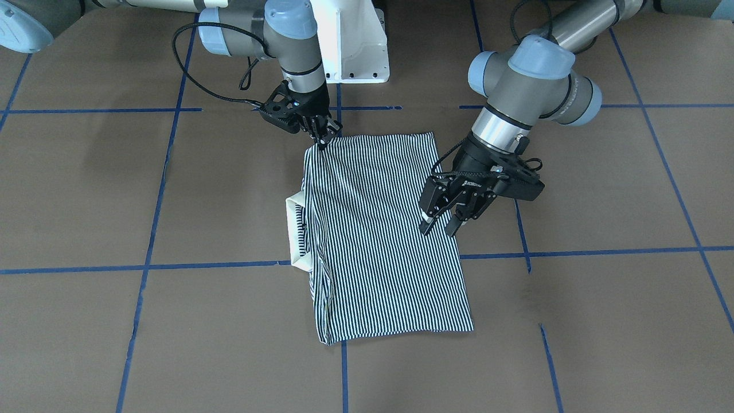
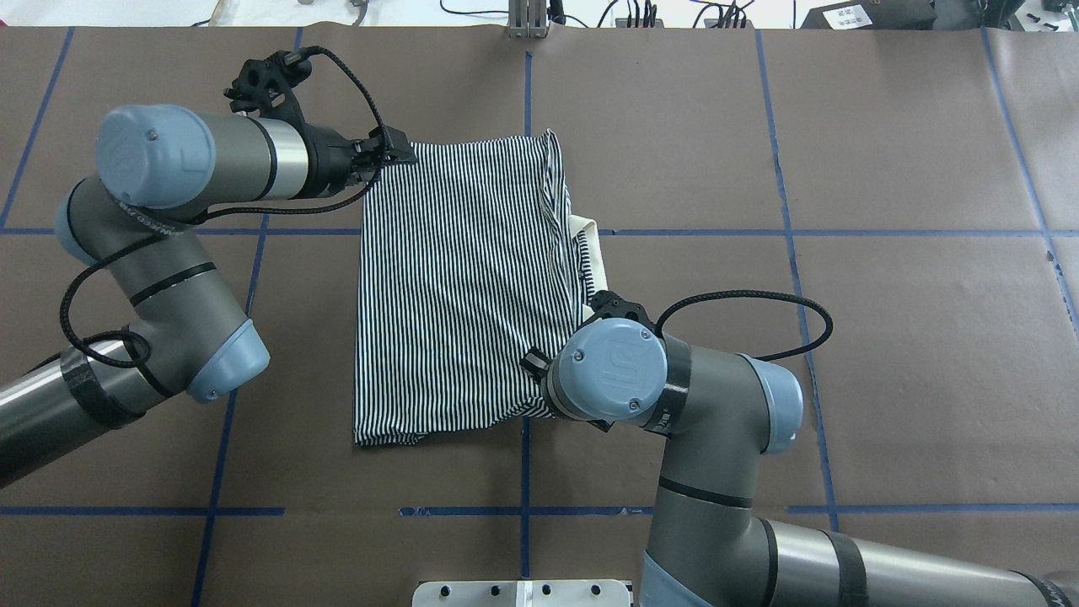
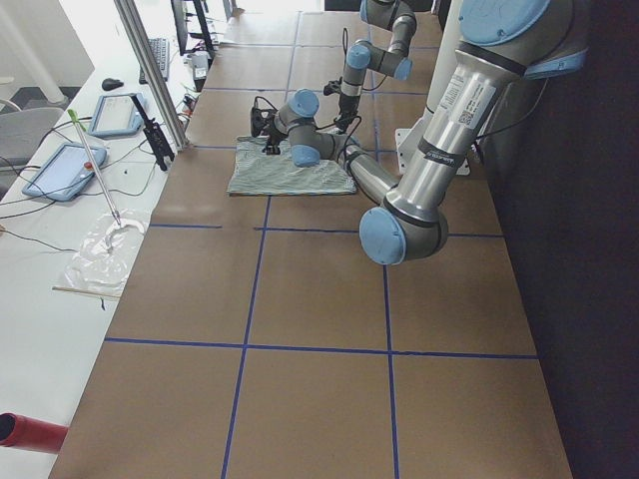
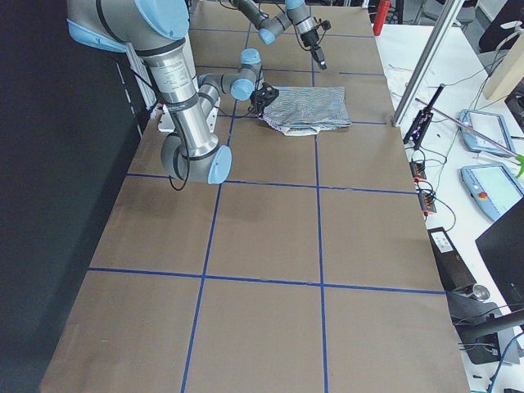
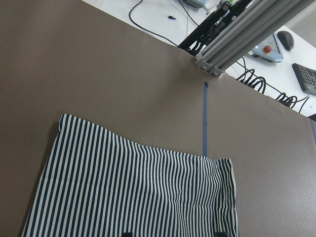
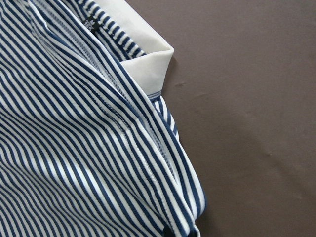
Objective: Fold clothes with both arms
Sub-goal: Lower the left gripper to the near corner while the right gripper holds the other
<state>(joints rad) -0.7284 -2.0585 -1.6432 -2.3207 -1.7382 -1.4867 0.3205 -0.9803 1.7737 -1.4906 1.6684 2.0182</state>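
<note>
Overhead exterior view, from the robot's side outward: a white pedestal base [image 2: 523,593] sits at the near edge of a table [image 2: 885,337] covered in brown paper and divided into squares by blue tape lines [image 2: 843,233]. Beyond the far edge there is an aluminium frame [image 2: 527,21] with loose cables. The side view shows a white bench [image 3: 50,249] carrying two tablets [image 3: 62,170].

There is one striped polo shirt [image 2: 455,287], two arms and two grippers. The shirt lies folded into a rough rectangle at the table's middle, its cream collar [image 2: 594,253] poking out on the robot's right.

The right arm [image 2: 716,405] bends down steeply at the shirt's near right corner. The right gripper [image 1: 324,137] has its fingers pinched together on that corner.

The left arm [image 2: 169,253] reaches forward with its wrist angled down. The left gripper [image 1: 436,232] hangs above the shirt's left edge with its fingers spread apart and holds nothing.
</note>
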